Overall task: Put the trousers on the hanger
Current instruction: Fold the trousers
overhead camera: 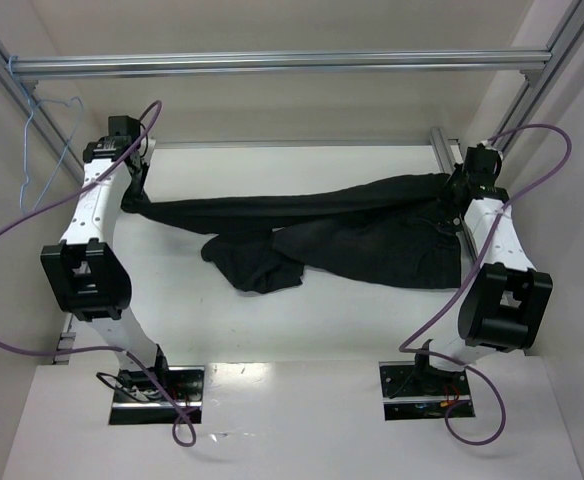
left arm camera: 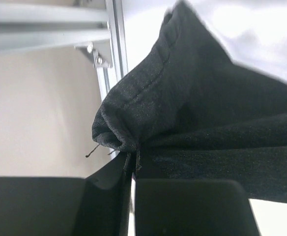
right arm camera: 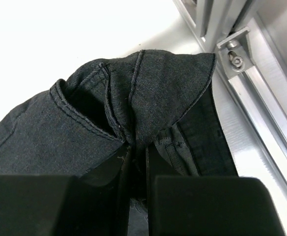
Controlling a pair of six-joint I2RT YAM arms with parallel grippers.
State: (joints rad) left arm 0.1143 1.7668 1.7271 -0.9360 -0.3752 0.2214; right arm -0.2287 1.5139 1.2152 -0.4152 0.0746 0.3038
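1. Top view: the left gripper (overhead camera: 132, 200) has its fingertips buried in the leg end of the trousers (overhead camera: 372, 235).
2. At the trousers' waist end, the right gripper (overhead camera: 459, 192) hides its fingers under its own wrist.
3. The hanger (overhead camera: 27, 150), left of the trousers, is too thin to trace whole.
4. Left wrist view: the trousers run off the right edge, and their far fold is blurred.
5. Right wrist view: the trousers are cut off at the left edge.

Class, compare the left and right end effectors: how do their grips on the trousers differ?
The left end effector pinches a leg hem, the right end effector the waist end. The left grips one bunched hem, the right seamed, layered folds. Both are shut on the black trousers.
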